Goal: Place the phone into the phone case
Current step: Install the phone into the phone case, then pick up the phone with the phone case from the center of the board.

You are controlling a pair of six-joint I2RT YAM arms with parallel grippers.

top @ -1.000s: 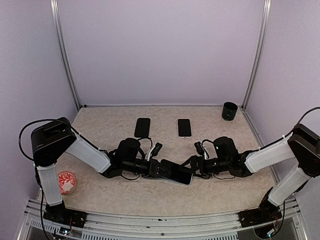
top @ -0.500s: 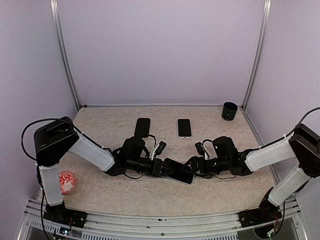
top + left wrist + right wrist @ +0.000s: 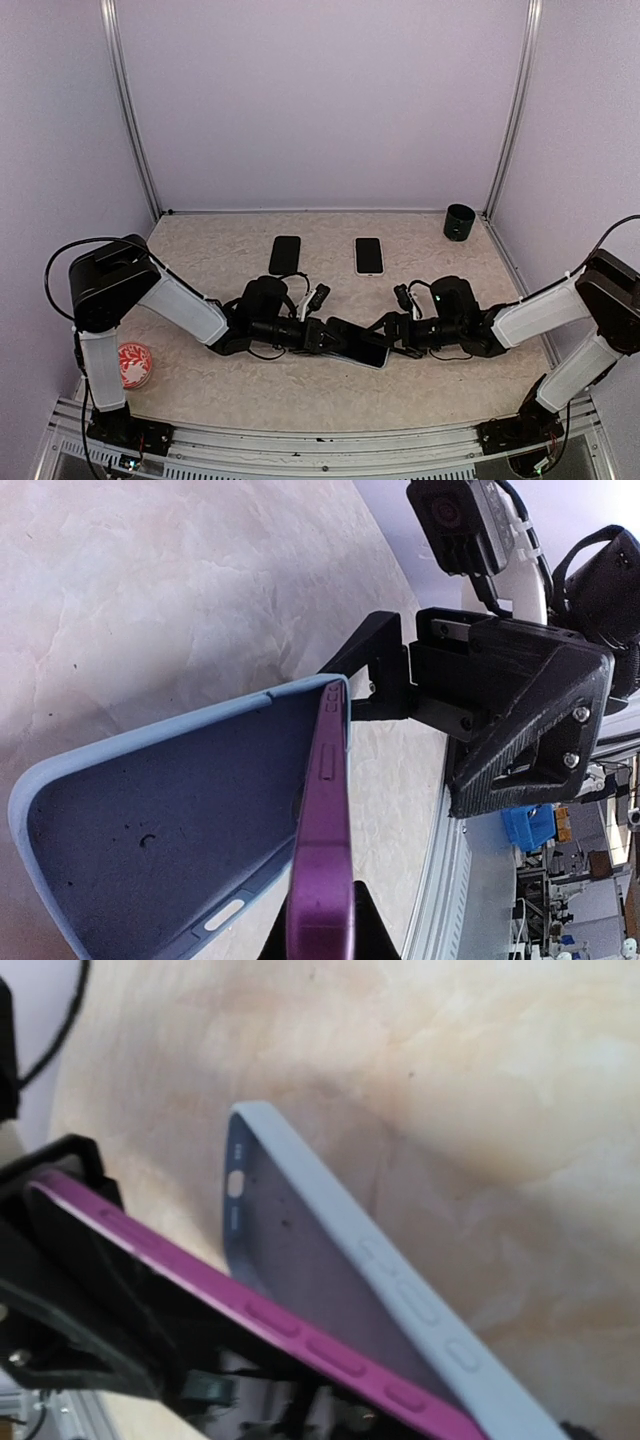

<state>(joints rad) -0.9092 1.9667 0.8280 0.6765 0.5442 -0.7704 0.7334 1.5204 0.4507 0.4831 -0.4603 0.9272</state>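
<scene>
In the left wrist view my left gripper (image 3: 322,925) is shut on one end of the purple-edged phone (image 3: 325,810), held on edge. The phone's long side rests along one rim of the light blue phone case (image 3: 150,810), whose hollow faces it. The right wrist view shows the phone (image 3: 260,1320) tilted over the case (image 3: 400,1280), meeting it at the near end. My right gripper (image 3: 387,336) stands open at the far end of phone and case, one finger (image 3: 365,665) reaching that end. From above, both grippers meet mid-table, the left one (image 3: 318,335) holding the phone (image 3: 358,345).
A black phone (image 3: 285,254) and a white-rimmed phone (image 3: 369,255) lie flat further back. At the back right corner stands a dark cup (image 3: 460,221). A red patterned round tin sits by the left arm's base. Walls enclose the table (image 3: 200,250).
The left gripper has barely moved with the phone. The right arm has barely shifted.
</scene>
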